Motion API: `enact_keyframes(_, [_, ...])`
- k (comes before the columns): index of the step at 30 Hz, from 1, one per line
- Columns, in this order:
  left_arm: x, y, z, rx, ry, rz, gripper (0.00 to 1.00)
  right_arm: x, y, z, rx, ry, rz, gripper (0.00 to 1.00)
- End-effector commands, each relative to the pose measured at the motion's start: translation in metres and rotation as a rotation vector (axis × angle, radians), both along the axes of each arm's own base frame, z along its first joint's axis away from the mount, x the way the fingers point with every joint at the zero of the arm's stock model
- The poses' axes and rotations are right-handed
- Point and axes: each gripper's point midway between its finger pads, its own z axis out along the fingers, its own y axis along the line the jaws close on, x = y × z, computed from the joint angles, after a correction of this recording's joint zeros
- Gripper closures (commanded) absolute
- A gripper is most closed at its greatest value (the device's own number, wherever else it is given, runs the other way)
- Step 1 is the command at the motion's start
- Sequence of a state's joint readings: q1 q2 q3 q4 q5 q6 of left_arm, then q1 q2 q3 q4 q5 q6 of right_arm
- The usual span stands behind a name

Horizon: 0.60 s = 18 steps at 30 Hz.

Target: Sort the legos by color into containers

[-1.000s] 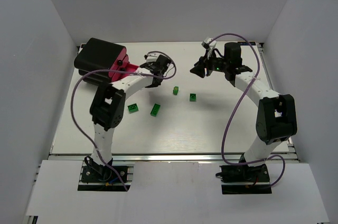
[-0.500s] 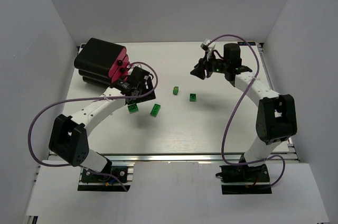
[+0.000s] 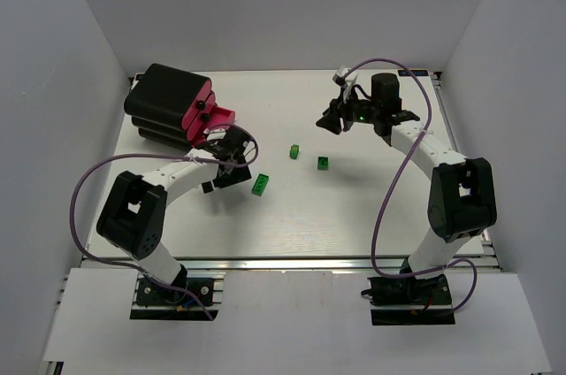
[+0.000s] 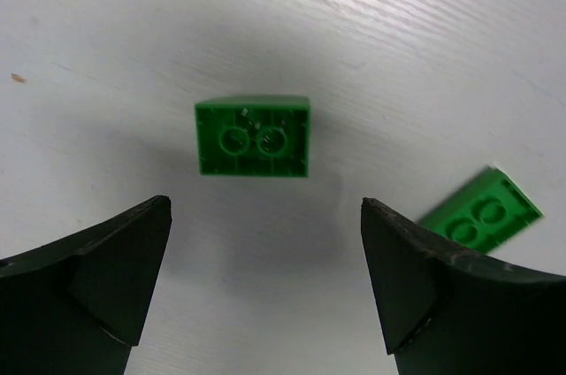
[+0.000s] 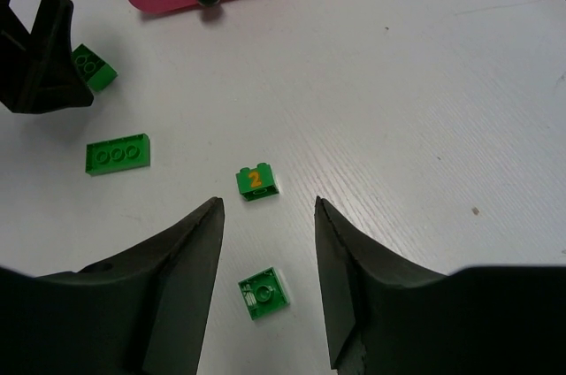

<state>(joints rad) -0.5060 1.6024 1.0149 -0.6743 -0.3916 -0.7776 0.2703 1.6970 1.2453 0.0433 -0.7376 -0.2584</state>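
Your left pincer [image 4: 265,207] hangs open just above the surface [image 4: 424,30] and grips nothing. An upturned brick [image 4: 255,136], green with its hollow side up, lies free just ahead of the gap between the fingers. A second brick [image 4: 482,213], also green, sits just to its right, tilted. From above, this pincer is near the black cabinet [image 3: 164,96] at the far left, where a pink drawer [image 3: 215,118] juts out. Your right pincer [image 5: 268,202] is spread open too, empty, and hovers over the back middle of the surface. Below it lie a green brick marked 2 [image 5: 256,182] and a small brick [image 5: 263,292], near each other but apart. All four bricks rest on the surface, outside the drawer.
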Motion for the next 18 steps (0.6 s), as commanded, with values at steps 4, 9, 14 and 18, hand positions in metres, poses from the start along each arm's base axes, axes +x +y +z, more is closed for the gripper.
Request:
enact_keyframes(4, [0.018, 0.029, -0.005, 0.126, -0.038, 0.060, 0.04, -0.004, -0.001, 0.006, 0.000, -0.002, -0.005, 0.48])
enact_keyframes(9, [0.029, 0.025, -0.013, 0.108, -0.060, 0.037, 0.18, -0.003, -0.001, 0.009, 0.003, -0.003, -0.008, 0.49])
enact_keyframes(14, [0.037, 0.023, -0.011, 0.093, -0.071, 0.034, 0.47, -0.004, -0.002, 0.009, -0.007, -0.008, -0.008, 0.49])
enact_keyframes(18, [0.046, 0.021, 0.011, 0.089, -0.128, 0.007, 0.59, -0.004, -0.003, 0.009, -0.012, -0.012, -0.010, 0.49])
